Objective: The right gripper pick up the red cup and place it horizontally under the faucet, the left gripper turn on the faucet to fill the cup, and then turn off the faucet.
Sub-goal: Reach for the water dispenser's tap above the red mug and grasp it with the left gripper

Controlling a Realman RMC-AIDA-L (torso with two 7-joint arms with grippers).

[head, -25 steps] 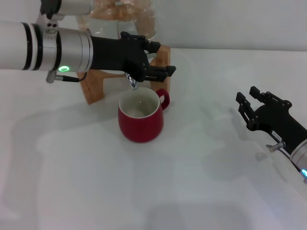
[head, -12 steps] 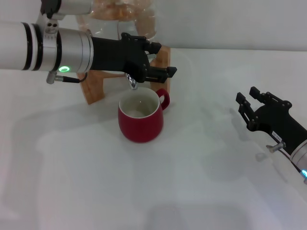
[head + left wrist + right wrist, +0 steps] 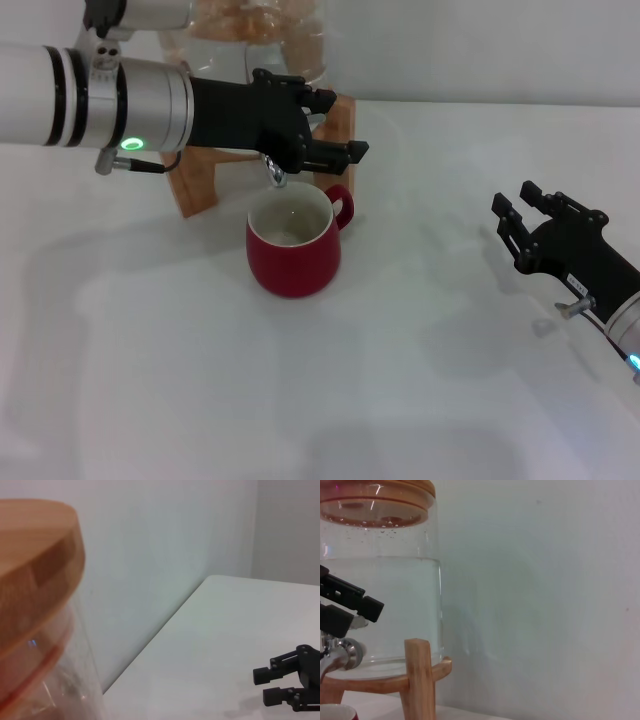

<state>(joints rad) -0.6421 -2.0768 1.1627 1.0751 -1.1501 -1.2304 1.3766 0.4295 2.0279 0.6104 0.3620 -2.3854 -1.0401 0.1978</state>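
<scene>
The red cup (image 3: 293, 248) is already standing under the faucet (image 3: 275, 172) at centre frame. The faucet is being clasped by the left gripper (image 3: 318, 135); filling and shut-off are still pending. The right gripper (image 3: 522, 222) is being held open, lower right.

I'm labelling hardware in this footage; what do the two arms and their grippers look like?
The left gripper is a black multi-pronged claw on a white and silver cylindrical arm with black bands, a glowing green ring light and a thin dark cable. The right gripper is a similar black claw with a small white label, a silver screw and a bluish light on its silver-grey arm.
</scene>
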